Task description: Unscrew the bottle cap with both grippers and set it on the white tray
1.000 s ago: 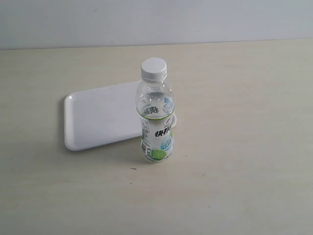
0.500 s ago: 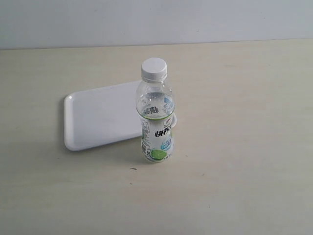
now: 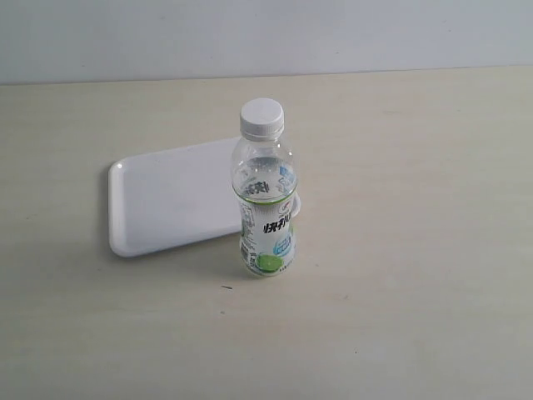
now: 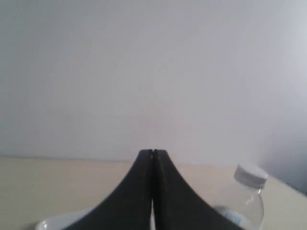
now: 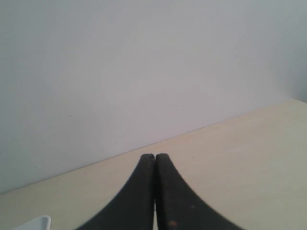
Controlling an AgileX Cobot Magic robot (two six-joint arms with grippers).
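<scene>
Small clear plastic bottle (image 3: 265,200), ribbed white screw cap (image 3: 262,118) on, upright on the worktop (image 3: 416,250) beside the flat white tray (image 3: 166,204).
Closed and empty, left gripper (image 4: 152,152) and right gripper (image 5: 154,155) should open: one steadies the body, one grips the cap squarely.

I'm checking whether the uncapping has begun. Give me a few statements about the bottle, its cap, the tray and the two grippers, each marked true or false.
1. The bottle cap sits on the neck of the bottle. True.
2. The bottle lies on its side on the white tray. False: it stands upright on the table, just off the tray's near edge.
3. The left gripper is shut and holds nothing. True.
4. The right gripper is clamped on the bottle cap. False: it is shut on nothing, and neither cap nor bottle shows in the right wrist view.
</scene>
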